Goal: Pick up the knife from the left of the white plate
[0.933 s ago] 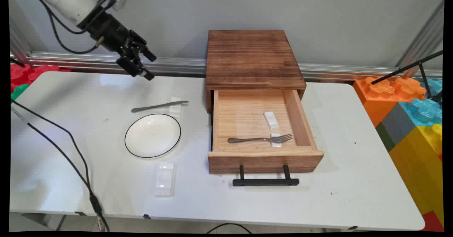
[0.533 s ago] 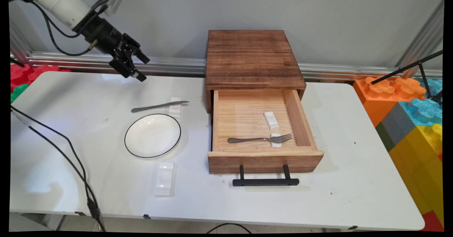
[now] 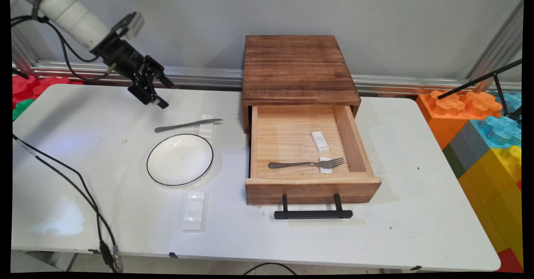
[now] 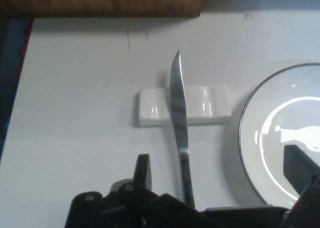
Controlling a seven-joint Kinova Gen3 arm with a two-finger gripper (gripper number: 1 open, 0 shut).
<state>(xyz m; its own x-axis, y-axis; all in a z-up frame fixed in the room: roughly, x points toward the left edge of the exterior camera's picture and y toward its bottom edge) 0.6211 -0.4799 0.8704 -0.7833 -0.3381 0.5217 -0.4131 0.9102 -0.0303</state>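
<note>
A metal knife (image 3: 187, 124) lies on the white table, its blade propped on a small white rest (image 3: 207, 126). My gripper (image 3: 165, 94) hangs open above the table, just behind the knife's handle end, holding nothing. In the hand view the knife (image 4: 178, 123) runs up the middle between the two fingers (image 4: 143, 171), crossing the white rest (image 4: 152, 106). My gripper (image 4: 220, 170) is still well above the handle, not touching it. A white plate with a black rim (image 3: 180, 159) sits beside the knife; its edge (image 4: 245, 138) shows at the right.
An open wooden drawer (image 3: 311, 186) with a black handle (image 3: 313, 214) holds a fork (image 3: 306, 164) and two white rests (image 3: 320, 141). Its wooden box (image 3: 298, 68) stands behind. Another white rest (image 3: 194, 210) lies near the front edge. Black cables (image 3: 75, 174) trail at left.
The gripper has shifted slightly left and come down, closer to the table behind the knife's handle. Nothing on the table has moved.
</note>
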